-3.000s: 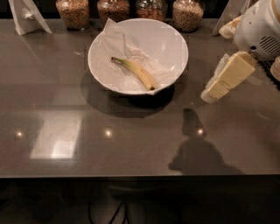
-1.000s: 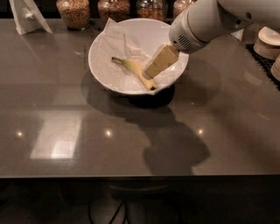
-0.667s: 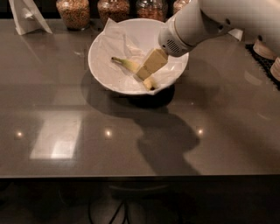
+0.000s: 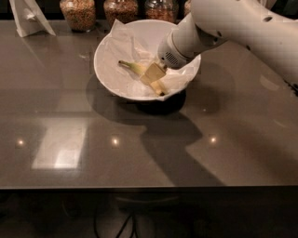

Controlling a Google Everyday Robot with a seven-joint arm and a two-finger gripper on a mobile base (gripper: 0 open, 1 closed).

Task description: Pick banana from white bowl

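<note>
The white bowl (image 4: 109,79), lined with crinkled white paper, stands at the back middle of the dark table. The yellow banana (image 4: 132,67) lies inside it, greenish stem end to the left, dark tip to the lower right; its middle is hidden by my gripper. My gripper (image 4: 152,74) reaches down into the bowl from the upper right on the white arm (image 4: 223,28) and sits right over the banana's middle.
Several glass jars of grains (image 4: 77,13) line the table's back edge behind the bowl. A white folded paper stand (image 4: 28,17) is at the back left. The dark glossy table (image 4: 139,148) stretches toward the front edge.
The arm swung in from the right side of the table to over the bowl, then the gripper lowered further left and down onto the banana.
</note>
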